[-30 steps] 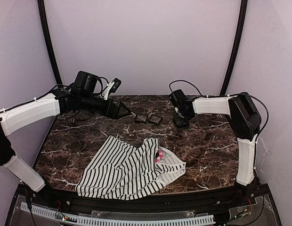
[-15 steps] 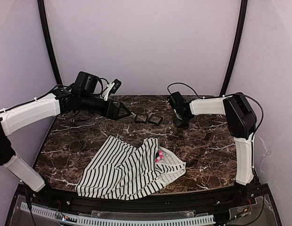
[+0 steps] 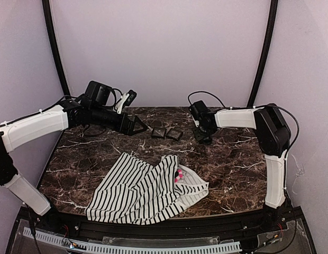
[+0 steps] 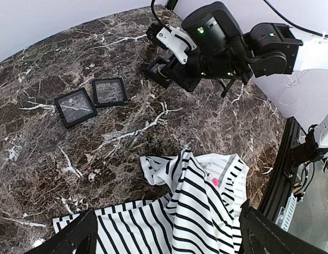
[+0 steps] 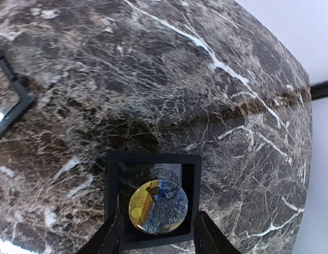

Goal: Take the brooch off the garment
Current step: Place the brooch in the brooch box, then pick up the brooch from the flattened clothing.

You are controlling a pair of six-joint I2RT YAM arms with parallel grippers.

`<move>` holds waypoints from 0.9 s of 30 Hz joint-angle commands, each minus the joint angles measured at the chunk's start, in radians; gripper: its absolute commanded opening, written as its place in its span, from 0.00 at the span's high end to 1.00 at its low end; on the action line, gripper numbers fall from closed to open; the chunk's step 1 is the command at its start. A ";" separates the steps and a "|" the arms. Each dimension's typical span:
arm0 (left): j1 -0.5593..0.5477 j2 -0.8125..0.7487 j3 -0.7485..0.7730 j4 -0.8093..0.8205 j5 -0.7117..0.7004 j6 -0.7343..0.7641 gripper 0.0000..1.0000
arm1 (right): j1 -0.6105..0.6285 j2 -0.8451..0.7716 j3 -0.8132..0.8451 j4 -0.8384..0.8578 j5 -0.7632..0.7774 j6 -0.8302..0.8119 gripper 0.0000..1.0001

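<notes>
The garment (image 3: pixel 143 191), white with thin black stripes, lies crumpled at the table's front centre. The brooch (image 3: pixel 179 174) shows as pink petals on the garment's right fold. It also shows as a pink spot in the left wrist view (image 4: pixel 213 182), on the garment (image 4: pixel 201 211). My left gripper (image 3: pixel 136 127) is open and empty, high above the table behind the garment; in its own view (image 4: pixel 168 211) its jaws stand wide apart. My right gripper (image 3: pixel 202 135) is at the back right, open over a small black square frame (image 5: pixel 153 203) holding a yellow and blue round badge.
Two more small black square frames (image 3: pixel 158 132) (image 3: pixel 174 134) lie side by side at the back centre, also in the left wrist view (image 4: pixel 75 107) (image 4: pixel 109 91). The dark marble table (image 3: pixel 233 169) ends at a black rail in front. Black posts stand at both back corners.
My right gripper has shifted slightly at the back right over the black frame. The left arm, garment and brooch have not visibly moved.
</notes>
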 commanded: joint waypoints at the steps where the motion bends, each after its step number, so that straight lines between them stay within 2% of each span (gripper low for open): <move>1: 0.001 -0.001 -0.002 -0.003 -0.007 0.010 0.05 | -0.006 -0.126 0.016 0.003 -0.135 0.006 0.49; 3: 0.001 -0.007 -0.011 0.009 -0.006 0.018 0.05 | -0.006 -0.167 0.011 0.000 -0.168 0.012 0.42; 7: -0.003 -0.009 -0.022 0.016 -0.035 0.057 0.06 | -0.006 -0.286 -0.037 0.002 -0.293 0.028 0.35; 11: -0.051 0.007 -0.024 0.017 -0.081 0.052 0.06 | -0.006 -0.463 -0.177 0.037 -0.432 0.078 0.25; 14: -0.129 0.026 -0.018 0.022 -0.128 0.006 0.06 | -0.006 -0.599 -0.307 0.080 -0.566 0.136 0.21; 21: -0.216 0.093 -0.073 0.225 -0.198 -0.240 0.04 | 0.000 -0.813 -0.614 0.241 -0.908 0.325 0.21; 23: -0.243 0.131 -0.066 0.234 -0.246 -0.282 0.03 | 0.004 -0.851 -0.696 0.300 -0.978 0.376 0.22; 27: -0.277 0.199 -0.060 0.246 -0.312 -0.348 0.01 | 0.025 -0.900 -0.827 0.392 -1.026 0.473 0.24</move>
